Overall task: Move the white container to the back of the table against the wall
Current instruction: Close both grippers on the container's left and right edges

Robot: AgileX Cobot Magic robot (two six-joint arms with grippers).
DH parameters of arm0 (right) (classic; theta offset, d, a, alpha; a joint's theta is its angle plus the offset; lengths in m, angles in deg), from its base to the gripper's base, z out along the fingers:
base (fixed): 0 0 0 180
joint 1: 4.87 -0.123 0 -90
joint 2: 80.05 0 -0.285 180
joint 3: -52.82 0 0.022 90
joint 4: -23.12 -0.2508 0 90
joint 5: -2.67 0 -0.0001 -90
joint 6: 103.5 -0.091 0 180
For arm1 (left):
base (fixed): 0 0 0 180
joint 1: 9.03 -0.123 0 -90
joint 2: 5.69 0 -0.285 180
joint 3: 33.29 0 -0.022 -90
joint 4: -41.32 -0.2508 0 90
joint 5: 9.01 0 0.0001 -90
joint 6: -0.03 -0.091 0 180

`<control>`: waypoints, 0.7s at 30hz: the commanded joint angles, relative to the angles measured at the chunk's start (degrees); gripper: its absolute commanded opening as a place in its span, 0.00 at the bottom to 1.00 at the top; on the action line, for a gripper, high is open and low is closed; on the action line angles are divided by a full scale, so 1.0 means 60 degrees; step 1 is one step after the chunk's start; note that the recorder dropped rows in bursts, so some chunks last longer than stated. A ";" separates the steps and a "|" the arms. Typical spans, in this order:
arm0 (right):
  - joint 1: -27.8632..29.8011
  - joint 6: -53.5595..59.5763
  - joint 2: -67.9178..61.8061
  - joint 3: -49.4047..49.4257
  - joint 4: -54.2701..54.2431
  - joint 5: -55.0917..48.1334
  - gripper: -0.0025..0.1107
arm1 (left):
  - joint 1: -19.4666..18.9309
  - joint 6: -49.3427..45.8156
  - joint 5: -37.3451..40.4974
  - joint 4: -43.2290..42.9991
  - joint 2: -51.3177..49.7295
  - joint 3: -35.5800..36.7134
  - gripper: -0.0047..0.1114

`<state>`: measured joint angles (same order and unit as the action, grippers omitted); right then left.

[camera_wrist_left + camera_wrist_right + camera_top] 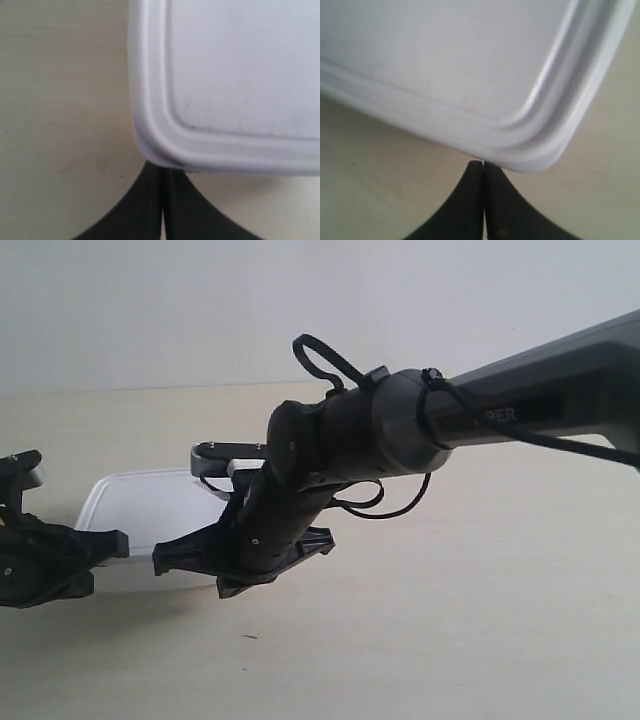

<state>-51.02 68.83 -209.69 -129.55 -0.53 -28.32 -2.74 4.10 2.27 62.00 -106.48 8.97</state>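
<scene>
The white container (150, 502) lies flat on the table (450, 630), its lid up, well in front of the wall (200, 300). The arm at the exterior view's left has its gripper (120, 543) at the box's near left edge. The arm at the exterior view's right reaches across, hiding the box's right part, with its gripper (160, 560) at the near edge. In the left wrist view the gripper (163, 172) is shut, tips against a rounded corner of the container (240, 75). My right gripper (483, 164) is shut too, tips at another corner of the container (445, 60).
Bare cream tabletop (60, 100) surrounds the box on all sides seen. The dark forearm (520, 415) of the arm at the exterior view's right spans the scene above the table. A tiny dark speck (250, 637) marks the front of the table.
</scene>
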 commanded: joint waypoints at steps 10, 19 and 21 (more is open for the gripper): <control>0.0966 0.0390 -0.0033 -0.0057 0.0235 0.0415 0.02 | 0.0067 0.0079 -0.0949 0.0083 -0.0284 -0.0312 0.04; 0.1058 0.0612 -0.0033 -0.0057 0.0104 0.0699 0.02 | 0.0098 0.0098 -0.1007 0.0083 -0.0284 -0.0825 0.04; 0.1058 0.0612 -0.0033 -0.0057 0.0085 0.0728 0.02 | 0.0114 0.0080 -0.1007 0.0083 -0.0329 -0.0989 0.04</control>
<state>-45.02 71.97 -209.86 -129.55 0.13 -24.81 -2.46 4.10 -2.82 62.09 -108.22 4.56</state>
